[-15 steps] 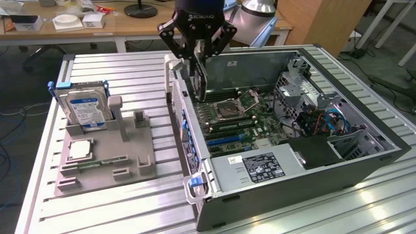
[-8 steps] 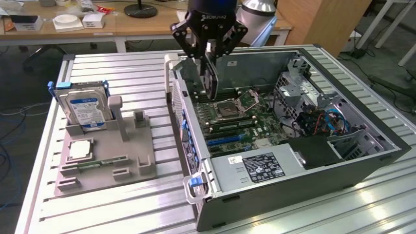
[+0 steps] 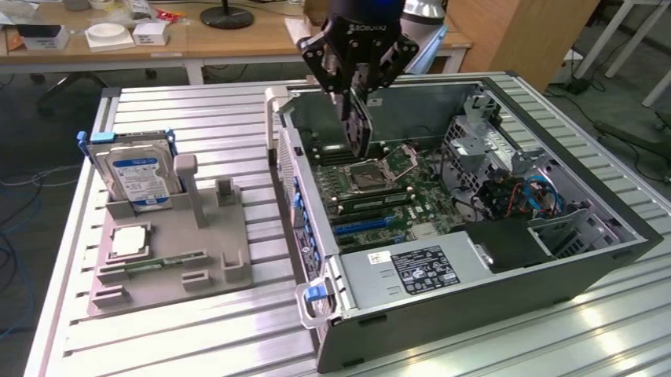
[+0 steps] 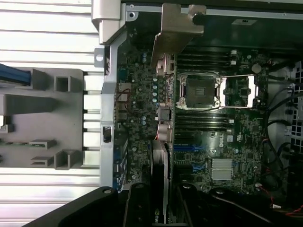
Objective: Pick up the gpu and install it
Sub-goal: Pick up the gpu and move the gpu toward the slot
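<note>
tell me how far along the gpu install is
Done: the gpu is lifted, clamped in the tool. In hand: it hangs on edge over the open computer case, above the motherboard. Left: the card is not yet seated in the board.

From my console the gripper (image 3: 353, 88) reads black and the gpu (image 3: 359, 129) dark with a silver bracket. The motherboard (image 3: 414, 196) is green with blue slots (image 3: 362, 223), inside a dark grey case (image 3: 504, 302). On the exterior view's left, the hard drive (image 3: 134, 169) is silver with a blue-and-white label, the fixture (image 3: 210, 236) plain grey, and the table (image 3: 178, 338) ribbed silver.
</note>
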{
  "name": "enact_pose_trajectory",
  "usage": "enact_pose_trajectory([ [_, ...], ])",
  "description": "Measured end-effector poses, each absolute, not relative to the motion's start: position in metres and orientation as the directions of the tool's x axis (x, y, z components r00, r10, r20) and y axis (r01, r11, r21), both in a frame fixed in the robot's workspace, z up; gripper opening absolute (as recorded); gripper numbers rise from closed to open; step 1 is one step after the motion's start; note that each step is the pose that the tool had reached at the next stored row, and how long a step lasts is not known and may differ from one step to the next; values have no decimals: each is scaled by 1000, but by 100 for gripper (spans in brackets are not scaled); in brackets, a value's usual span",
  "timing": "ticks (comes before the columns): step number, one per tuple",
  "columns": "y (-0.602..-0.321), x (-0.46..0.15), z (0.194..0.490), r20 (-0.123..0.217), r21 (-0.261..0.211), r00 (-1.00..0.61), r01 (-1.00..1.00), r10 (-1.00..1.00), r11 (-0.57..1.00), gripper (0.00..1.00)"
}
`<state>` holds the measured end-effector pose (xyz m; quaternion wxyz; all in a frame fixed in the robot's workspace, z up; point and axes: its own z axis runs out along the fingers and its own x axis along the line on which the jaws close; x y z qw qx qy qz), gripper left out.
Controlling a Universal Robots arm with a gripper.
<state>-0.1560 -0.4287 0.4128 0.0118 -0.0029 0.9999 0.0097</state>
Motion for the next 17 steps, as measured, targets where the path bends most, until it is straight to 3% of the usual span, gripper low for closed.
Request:
enact_pose_trajectory([
  [17,-429,-106,412,-24,19,-1000,-4,-3,1000,27],
])
